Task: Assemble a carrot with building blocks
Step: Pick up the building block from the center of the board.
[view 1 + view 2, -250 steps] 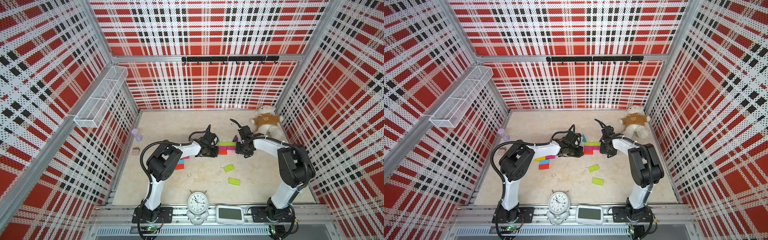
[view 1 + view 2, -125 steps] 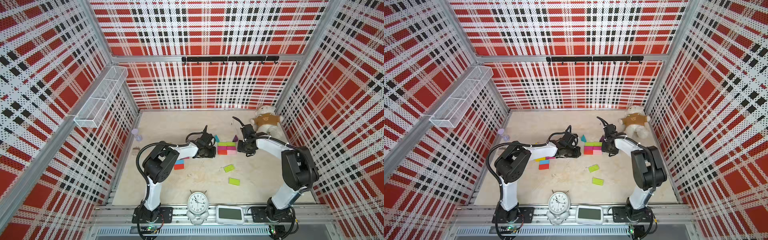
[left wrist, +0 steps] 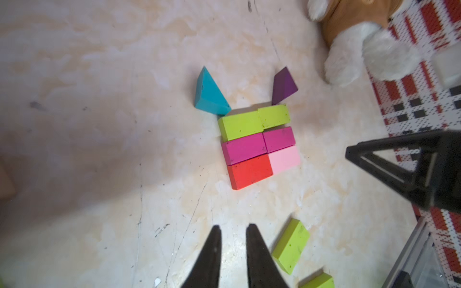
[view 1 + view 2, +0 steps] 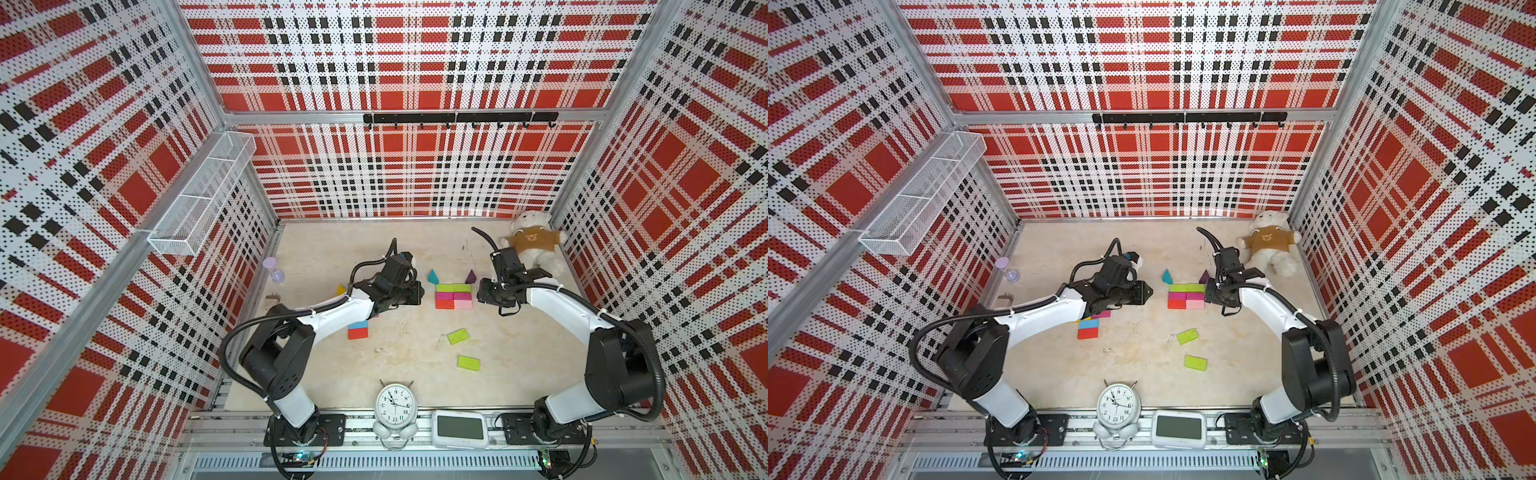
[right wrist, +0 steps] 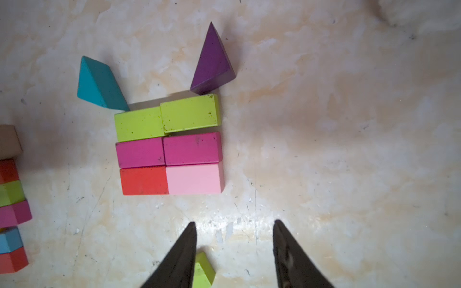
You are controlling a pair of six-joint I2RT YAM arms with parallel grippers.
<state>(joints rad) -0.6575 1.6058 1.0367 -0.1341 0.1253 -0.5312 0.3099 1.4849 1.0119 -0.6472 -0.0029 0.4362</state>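
The left pincer (image 3: 234, 227) has its two dark fingers (image 3: 209, 254) drawn close, with only a narrow slit between them and nothing in it. It hangs over the bare floor (image 4: 407, 349) to the left of the block cluster and touches none of the blocks. The right pincer (image 5: 235, 222) is spread wide and also empty, its tips over bare floor just right of the cluster and clear of it. Between the two pincers the blocks lie flat in three touching rows of two: a lime pair (image 4: 453, 287) farthest, a magenta pair (image 4: 453, 296) in the middle, and a red block (image 4: 444, 304) beside a pink block (image 4: 464, 304) nearest. A teal wedge (image 4: 432, 276) sits just beside the far left corner of the lime row, a purple wedge (image 4: 471, 276) just beside its far right corner. Nearer, well apart from the cluster, lie a tilted lime block (image 4: 457, 336) and a second loose lime block (image 4: 468, 362). By the left arm, a blue block (image 4: 1088, 323) touches another red block (image 4: 1088, 333).
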